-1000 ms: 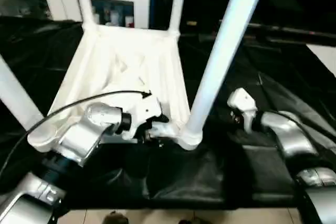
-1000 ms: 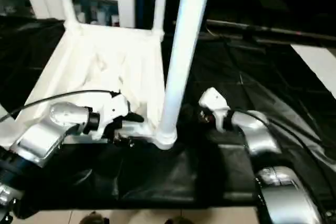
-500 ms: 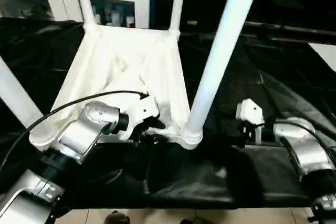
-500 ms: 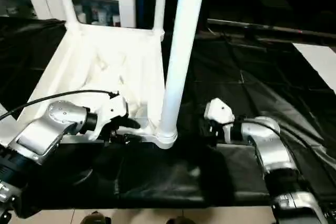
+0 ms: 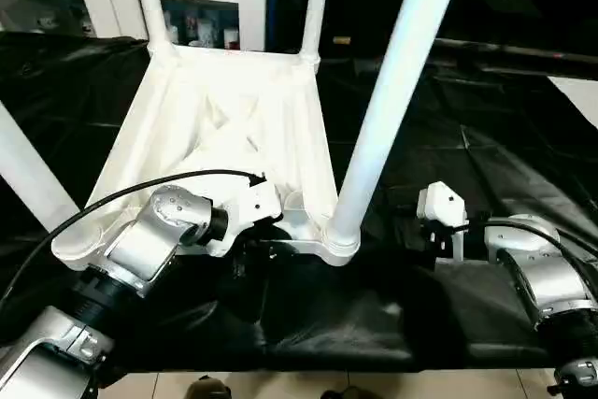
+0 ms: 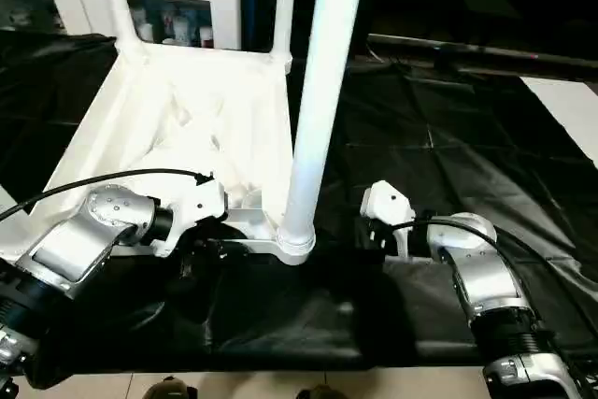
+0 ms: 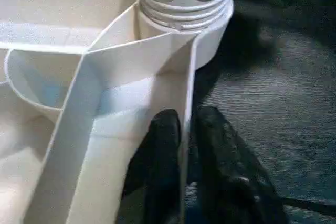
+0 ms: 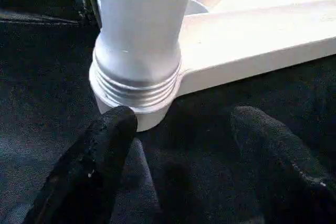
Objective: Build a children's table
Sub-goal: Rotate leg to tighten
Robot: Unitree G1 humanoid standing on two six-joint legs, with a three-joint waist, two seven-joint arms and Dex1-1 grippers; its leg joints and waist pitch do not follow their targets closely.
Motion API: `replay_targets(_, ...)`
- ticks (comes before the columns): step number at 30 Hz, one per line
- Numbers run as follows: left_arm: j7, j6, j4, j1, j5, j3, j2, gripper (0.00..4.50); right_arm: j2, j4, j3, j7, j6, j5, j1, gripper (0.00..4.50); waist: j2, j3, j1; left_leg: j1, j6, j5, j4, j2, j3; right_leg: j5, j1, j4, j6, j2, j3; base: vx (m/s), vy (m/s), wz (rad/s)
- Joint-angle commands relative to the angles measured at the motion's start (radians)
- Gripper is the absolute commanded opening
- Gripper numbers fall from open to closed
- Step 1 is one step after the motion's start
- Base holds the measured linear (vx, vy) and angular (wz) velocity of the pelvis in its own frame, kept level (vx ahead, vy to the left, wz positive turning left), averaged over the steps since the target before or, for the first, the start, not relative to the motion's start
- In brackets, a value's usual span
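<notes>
Left wrist view: left tool point(image 7: 186, 129) pinches the upturned white plastic tabletop's rim point(image 7: 185, 85); right wrist view: right tool point(image 8: 181, 129) gapes before the white tube leg point(image 8: 139, 30).

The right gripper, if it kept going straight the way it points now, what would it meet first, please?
Most likely the threaded base of the nearest table leg, screwed into its corner socket; the right gripper stands open and short of it, though depth is hard to judge.

white ribbed table top point(image 5: 224, 128), white legs point(image 5: 392, 91), black cloth point(image 5: 486, 137).
</notes>
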Motion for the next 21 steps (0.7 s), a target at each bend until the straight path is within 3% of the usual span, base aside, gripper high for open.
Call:
replay_targets(1,-0.006,0.000,0.003,-0.009,0.007,-0.003,-0.005,0.44,-0.021,-0.026,0.002,-0.001,0.010,0.011,0.006,3.30,0.013,-0.068,0.001,0.009,0.012,-0.290,-0.073,0.001,0.006,-0.309,0.050,-0.086,-0.178,-0.042,0.032,0.000,0.000,0.00)
replay_targets(4,-0.013,0.005,-0.003,0.000,0.008,-0.003,-0.002,0.24,-0.019,-0.033,0.004,0.006,0.020,0.019,0.012,3.30,0.013,-0.069,0.001,0.008,0.015,-0.277,-0.073,0.001,0.006,-0.290,0.051,-0.083,-0.182,-0.042,0.032,0.000,0.000,0.00)
replay_targets(5,-0.010,0.006,-0.003,0.006,0.008,-0.001,-0.003,0.04,-0.013,-0.036,-0.001,0.011,0.046,0.035,0.012,3.57,0.013,-0.069,0.000,0.009,0.016,-0.274,-0.073,0.002,0.007,-0.284,0.050,-0.082,-0.183,-0.042,0.032,0.000,0.000,0.00)
replay_targets(9,-0.004,0.007,-0.003,0.016,0.009,0.001,-0.007,0.00,-0.002,-0.038,-0.008,0.012,0.083,0.058,0.010,3.69,0.013,-0.072,-0.002,0.005,0.020,-0.243,-0.072,0.002,0.007,-0.222,0.055,-0.075,-0.202,-0.041,0.032,0.000,0.000,0.00)
replay_targets(11,0.009,0.013,-0.010,0.032,0.015,-0.009,-0.020,0.00,0.004,-0.044,-0.007,0.025,0.104,0.072,0.008,4.03,0.002,-0.072,-0.006,0.005,0.025,-0.236,-0.069,0.001,0.010,-0.215,0.056,-0.075,-0.205,-0.040,0.033,0.000,0.000,0.00)
replay_targets(13,0.030,0.021,-0.010,0.040,0.021,-0.015,-0.039,0.00,0.007,-0.052,-0.001,0.038,0.116,0.079,0.009,4.11,0.005,-0.069,-0.005,0.007,0.030,-0.242,-0.069,0.002,0.011,-0.239,0.054,-0.078,-0.201,-0.042,0.034,0.000,0.000,0.00)
replay_targets(14,0.071,0.026,-0.001,0.044,0.030,-0.018,-0.075,0.00,0.015,-0.050,0.011,0.033,0.104,0.066,0.004,4.22,-0.003,-0.069,-0.004,0.007,0.033,-0.242,-0.067,0.002,0.012,-0.262,0.053,-0.080,-0.192,-0.042,0.034,0.000,0.000,0.00)
replay_targets(17,0.106,0.026,0.015,0.037,0.036,-0.014,-0.105,0.00,0.029,-0.022,0.024,-0.014,0.056,0.021,-0.011,4.38,-0.002,-0.065,-0.004,0.009,0.018,-0.284,-0.069,0.001,0.010,-0.395,0.046,-0.094,-0.146,-0.047,0.036,0.000,0.000,0.00)
replay_targets(21,0.129,0.031,0.029,0.023,0.030,-0.004,-0.139,0.00,0.065,0.025,0.035,-0.056,0.044,0.005,-0.047,4.38,-0.004,-0.064,-0.006,0.008,0.019,-0.286,-0.070,-0.002,0.009,-0.418,0.043,-0.096,-0.132,-0.044,0.036,0.000,0.000,0.00)
